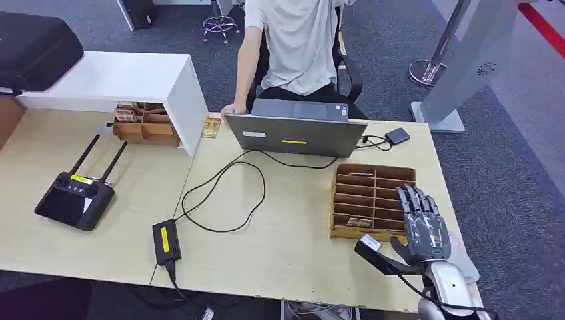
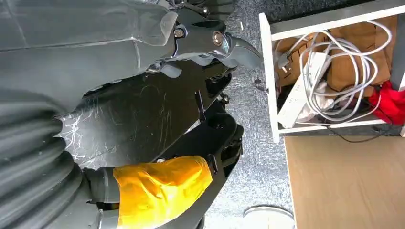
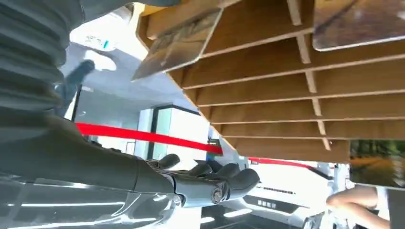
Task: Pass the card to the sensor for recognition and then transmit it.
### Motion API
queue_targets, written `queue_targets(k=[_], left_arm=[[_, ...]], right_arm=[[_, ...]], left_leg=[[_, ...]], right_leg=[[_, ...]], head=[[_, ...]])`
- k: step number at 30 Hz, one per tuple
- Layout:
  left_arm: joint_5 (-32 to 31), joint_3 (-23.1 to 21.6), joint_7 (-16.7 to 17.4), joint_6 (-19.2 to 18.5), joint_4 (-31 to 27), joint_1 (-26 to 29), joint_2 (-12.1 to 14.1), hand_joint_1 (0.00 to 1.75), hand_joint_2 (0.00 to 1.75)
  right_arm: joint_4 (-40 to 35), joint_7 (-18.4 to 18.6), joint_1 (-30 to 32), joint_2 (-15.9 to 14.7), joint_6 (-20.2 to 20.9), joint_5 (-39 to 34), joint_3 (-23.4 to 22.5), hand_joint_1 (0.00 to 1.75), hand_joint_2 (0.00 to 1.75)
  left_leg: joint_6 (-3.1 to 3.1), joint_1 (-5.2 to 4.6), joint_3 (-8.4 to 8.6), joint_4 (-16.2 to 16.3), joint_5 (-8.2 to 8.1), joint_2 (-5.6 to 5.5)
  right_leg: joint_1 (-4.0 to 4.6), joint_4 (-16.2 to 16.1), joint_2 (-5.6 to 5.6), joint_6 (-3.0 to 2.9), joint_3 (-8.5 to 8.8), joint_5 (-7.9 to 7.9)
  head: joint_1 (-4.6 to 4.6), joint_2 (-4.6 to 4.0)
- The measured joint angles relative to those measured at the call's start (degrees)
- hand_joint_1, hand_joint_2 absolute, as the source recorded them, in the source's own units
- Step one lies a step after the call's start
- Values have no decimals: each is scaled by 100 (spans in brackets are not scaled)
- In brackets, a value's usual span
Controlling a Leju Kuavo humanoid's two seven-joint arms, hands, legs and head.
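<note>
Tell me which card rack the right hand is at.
The slotted rack right of the laptop; right hand overlaps it. The other rack sits under the white shelf.

Light wood-laminate tabletop (image 1: pixel 293 233) stands on grey carpet floor (image 1: pixel 513 173). White box-shaped shelf unit (image 1: pixel 133 80) sits at rear left; black office chair (image 1: pixel 350 73) behind.

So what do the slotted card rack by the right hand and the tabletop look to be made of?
The slotted card rack looks like thin brown board, wood or heavy cardboard; its matt dividers show flat cut edges, and I cannot tell which. The tabletop looks like pale wood-grain laminate, smooth with a low sheen. The right hand beside the rack seems dark grey plastic or metal, slightly glossy.
</note>
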Motion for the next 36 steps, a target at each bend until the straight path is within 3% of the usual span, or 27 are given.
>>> queue_targets(k=[7,8,27,36], left_arm=[[0,0,-7,-4,0,1,0,0,175],[0,2,-7,-4,0,1,0,0,175],[44,2,-70,-92,0,0,-24,0,175],[-28,2,-408,225,0,-15,-15,0,175]], right_arm=[[90,0,2,0,-11,11,-87,3,175],[92,0,3,0,-9,11,-92,175,175],[92,-105,15,0,-7,15,-127,175,175],[68,-105,84,0,-7,9,-173,175,175]], left_leg=[[0,0,0,0,0,0],[0,0,0,0,0,0],[0,0,0,0,0,0],[0,0,0,0,0,-1]], right_leg=[[0,0,0,0,0,0],[0,0,0,0,0,0],[0,0,0,0,0,0],[0,0,-1,0,0,0]], head=[[-2,0],[0,0],[-2,0],[0,0]])
